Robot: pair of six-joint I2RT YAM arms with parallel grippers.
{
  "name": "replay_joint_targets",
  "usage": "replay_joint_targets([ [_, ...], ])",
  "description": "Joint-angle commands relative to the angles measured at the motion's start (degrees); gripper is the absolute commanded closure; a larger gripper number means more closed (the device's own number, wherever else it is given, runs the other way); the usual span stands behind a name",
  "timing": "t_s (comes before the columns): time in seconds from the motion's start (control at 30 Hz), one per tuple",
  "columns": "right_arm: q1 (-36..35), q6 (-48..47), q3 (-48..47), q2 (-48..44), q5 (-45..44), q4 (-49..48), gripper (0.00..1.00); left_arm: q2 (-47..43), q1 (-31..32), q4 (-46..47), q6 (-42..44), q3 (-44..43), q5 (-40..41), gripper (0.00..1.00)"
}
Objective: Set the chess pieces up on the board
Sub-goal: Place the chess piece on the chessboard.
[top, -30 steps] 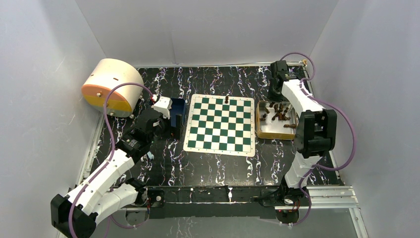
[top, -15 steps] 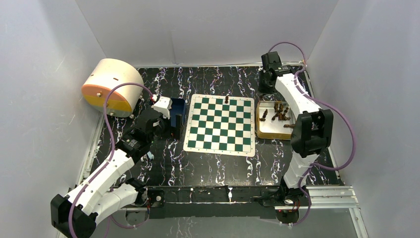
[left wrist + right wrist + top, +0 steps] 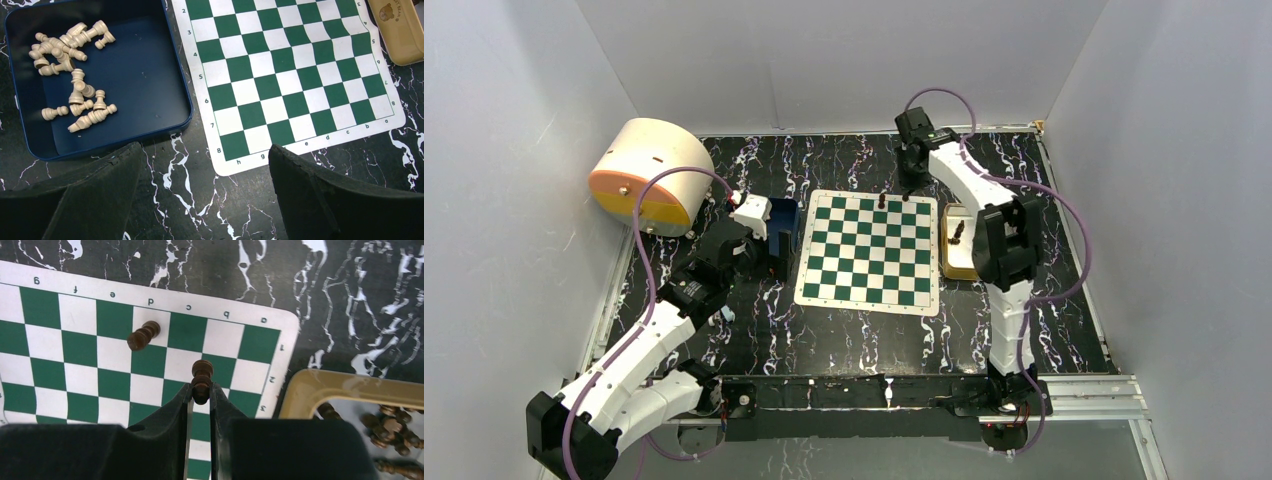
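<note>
Dark chess piece pinched in right hand, arm stretched over board

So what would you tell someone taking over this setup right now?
Right end effector: shut on one small dark brown chess piece, above the far edge of the green-and-white checked board mat.
Left end effector: open, empty, beside the blue square tray of cream chess pieces.
Done: one other dark piece stands on the board's far row.
Left: place the held piece; more dark pieces lie in the gold rectangular tin tray; the cream ones are all unplaced.
</note>
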State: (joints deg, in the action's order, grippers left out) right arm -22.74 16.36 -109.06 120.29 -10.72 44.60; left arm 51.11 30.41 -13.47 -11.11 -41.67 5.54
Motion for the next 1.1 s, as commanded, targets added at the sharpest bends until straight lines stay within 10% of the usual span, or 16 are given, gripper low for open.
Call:
replay_joint_targets([
  [0.0, -0.81, -0.36, -5.68, 3.83, -0.17, 1.13, 0.78, -0.93, -0.36, 0.41, 0.3, -0.05, 0.48, 0.06],
  [1.07, -2.06, 1.31, -10.97, 12.15, 1.05, 1.21, 0.76, -1.54, -0.36, 0.54, 0.37, 0.03, 0.53, 0.06],
])
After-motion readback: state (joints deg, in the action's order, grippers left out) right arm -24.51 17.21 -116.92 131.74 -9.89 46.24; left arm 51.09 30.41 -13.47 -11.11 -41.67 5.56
